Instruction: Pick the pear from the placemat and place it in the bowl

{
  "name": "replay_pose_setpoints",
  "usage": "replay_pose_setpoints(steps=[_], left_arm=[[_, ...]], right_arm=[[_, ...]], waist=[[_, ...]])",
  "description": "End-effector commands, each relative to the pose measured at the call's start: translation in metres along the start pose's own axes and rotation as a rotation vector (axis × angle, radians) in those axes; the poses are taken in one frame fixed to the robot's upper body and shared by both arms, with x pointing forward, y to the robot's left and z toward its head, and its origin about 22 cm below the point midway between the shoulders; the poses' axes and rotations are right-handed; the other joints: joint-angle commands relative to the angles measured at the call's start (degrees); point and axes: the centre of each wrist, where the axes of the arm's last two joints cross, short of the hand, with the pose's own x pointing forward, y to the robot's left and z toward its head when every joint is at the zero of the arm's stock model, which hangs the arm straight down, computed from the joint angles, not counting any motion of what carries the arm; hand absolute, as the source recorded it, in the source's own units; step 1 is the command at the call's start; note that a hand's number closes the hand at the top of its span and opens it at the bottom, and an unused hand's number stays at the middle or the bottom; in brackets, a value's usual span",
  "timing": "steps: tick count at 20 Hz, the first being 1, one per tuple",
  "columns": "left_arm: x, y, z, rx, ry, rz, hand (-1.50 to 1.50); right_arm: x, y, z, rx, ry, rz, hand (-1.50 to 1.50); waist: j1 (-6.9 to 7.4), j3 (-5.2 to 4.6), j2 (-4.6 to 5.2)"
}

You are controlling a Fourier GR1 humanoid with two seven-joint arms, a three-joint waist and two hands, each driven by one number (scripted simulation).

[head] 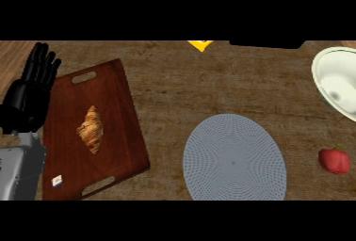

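Note:
A grey oval placemat [233, 157] lies on the counter at the lower middle, and nothing rests on it. No pear shows anywhere in the head view. The cream bowl [322, 70] sits at the upper right, partly cut off by the view's edge. My left hand [28, 99] rests at the far left, open with fingers up, beside the wooden tray and far from the placemat and the bowl. My right hand is out of view.
A dark wooden tray [118, 117] with a croissant [91, 129] lies left of the placemat. A red fruit or pepper [334, 161] sits at the right edge below the bowl. A yellow thing [200, 45] and a black object [268, 44] touch the top edge.

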Motion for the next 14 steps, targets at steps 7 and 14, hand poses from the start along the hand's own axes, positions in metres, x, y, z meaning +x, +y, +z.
replay_pose_setpoints(steps=[7, 14], left_arm=[[-0.002, 0.007, -0.005, 0.011, -0.015, 0.003, 0.0], [0.001, -0.005, -0.004, 0.0, -0.008, 0.009, 0.0]], right_arm=[[-0.018, 0.064, -0.037, 0.121, 0.057, -0.181, -1.5], [-0.021, 0.099, -0.051, 0.054, -0.021, -0.467, -1.5]], waist=[[-0.49, -0.01, 0.25], [-0.16, 0.2, 0.31]])
